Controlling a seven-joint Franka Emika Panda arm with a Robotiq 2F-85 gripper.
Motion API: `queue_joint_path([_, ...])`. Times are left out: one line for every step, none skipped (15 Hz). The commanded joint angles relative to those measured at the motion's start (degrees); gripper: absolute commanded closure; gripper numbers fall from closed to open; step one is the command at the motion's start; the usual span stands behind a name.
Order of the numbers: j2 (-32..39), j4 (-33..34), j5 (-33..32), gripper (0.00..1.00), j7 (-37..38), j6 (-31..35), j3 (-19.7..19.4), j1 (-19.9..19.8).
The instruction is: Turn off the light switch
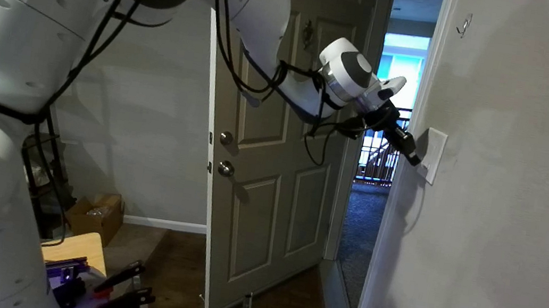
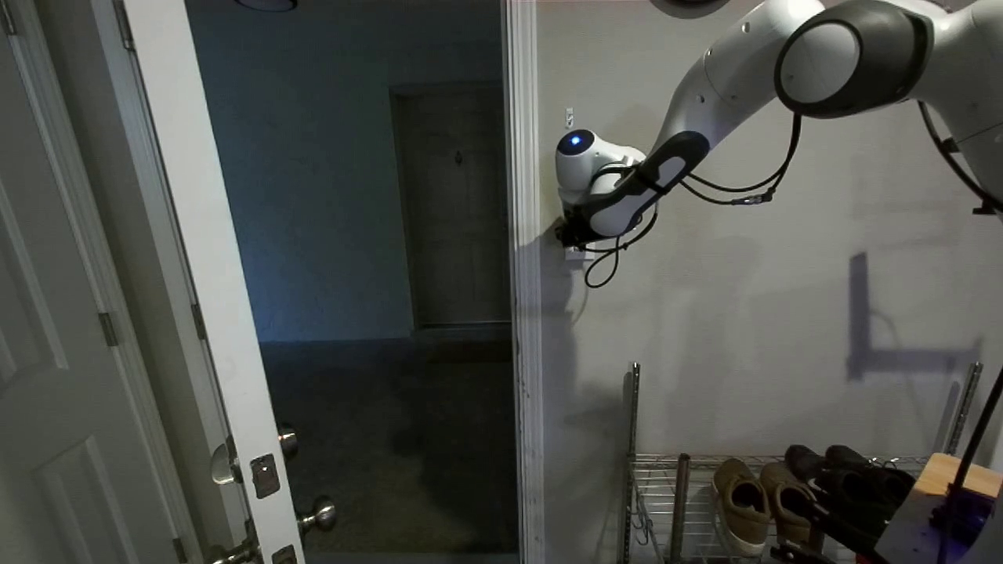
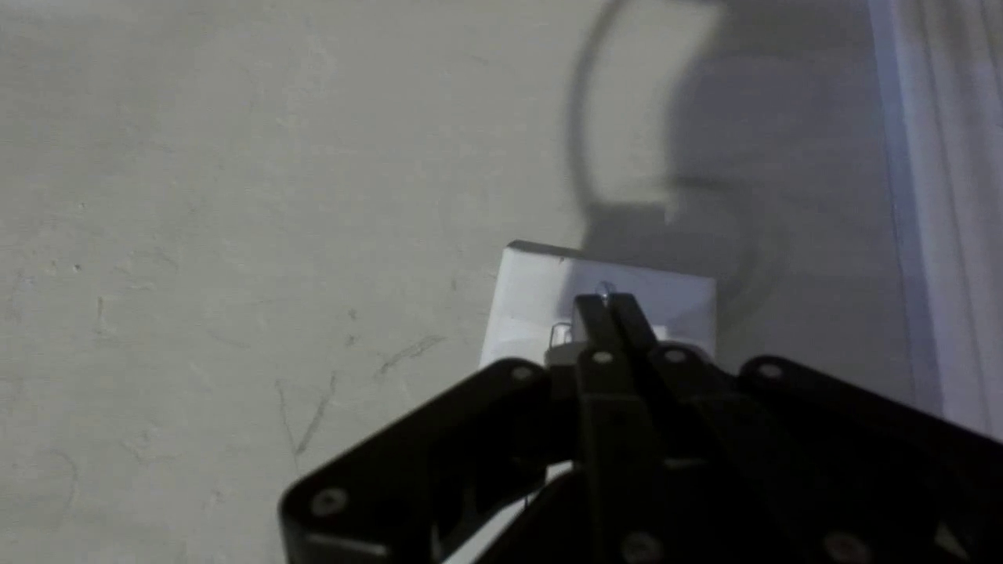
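Light switch (image 1: 434, 154), white plate: is sitting upright on the wall (image 1: 515, 236) beside the door frame (image 2: 526, 352). Gripper (image 3: 610, 300): is hovering close against the plate, fingers (image 3: 633, 321) lying together, holding nothing; contact cannot be told. Step in hand, by judgement: the press or its alignment. Next move is probably calling for gentle pressure on the off side, not clear here.

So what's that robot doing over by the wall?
The arm looks set to turn off the switch on the wall. Its fingers are shut together, right up close to the switch. I can't tell for sure whether they're touching it. Nearby, the door stands open.
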Motion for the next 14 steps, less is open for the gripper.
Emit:
queue_joint_path([2.49,2.78,-1.21,0.93,1.49,0.17,-0.20,-0.72])
queue_joint_path([3.17,3.48,-1.09,0.94,1.41,0.11,-0.31,-0.83])
queue_joint_path([3.91,4.31,-0.93,0.94,1.19,0.09,-0.36,-0.98])
queue_joint_path([4.74,5.26,-0.84,0.94,1.09,0.11,-0.46,-1.13])
queue_joint_path([5.39,6.04,-0.87,0.94,1.09,0.24,-0.57,-1.20])
queue_joint_path([5.84,6.62,-1.06,0.93,1.30,0.37,-0.73,-1.06])
queue_joint_path([5.89,6.77,-1.48,0.93,1.78,0.55,-0.96,-0.77])
queue_joint_path([5.60,6.59,-1.93,0.94,2.14,0.48,-1.20,-0.46])
queue_joint_path([5.48,6.36,-2.16,0.94,2.32,0.49,-1.37,-0.37])
queue_joint_path([5.15,5.94,-2.07,0.94,2.43,0.46,-1.33,-0.36])
queue_joint_path([4.89,5.63,-1.64,0.94,2.18,0.10,-1.11,-0.45])
queue_joint_path([4.36,4.94,-0.06,0.93,1.15,-0.49,-0.17,-0.97])
queue_joint_path([3.98,4.36,0.22,0.94,0.95,-0.48,0.11,-0.99])
queue_joint_path([3.34,3.45,-0.17,0.95,1.38,-0.45,-0.01,-0.60])
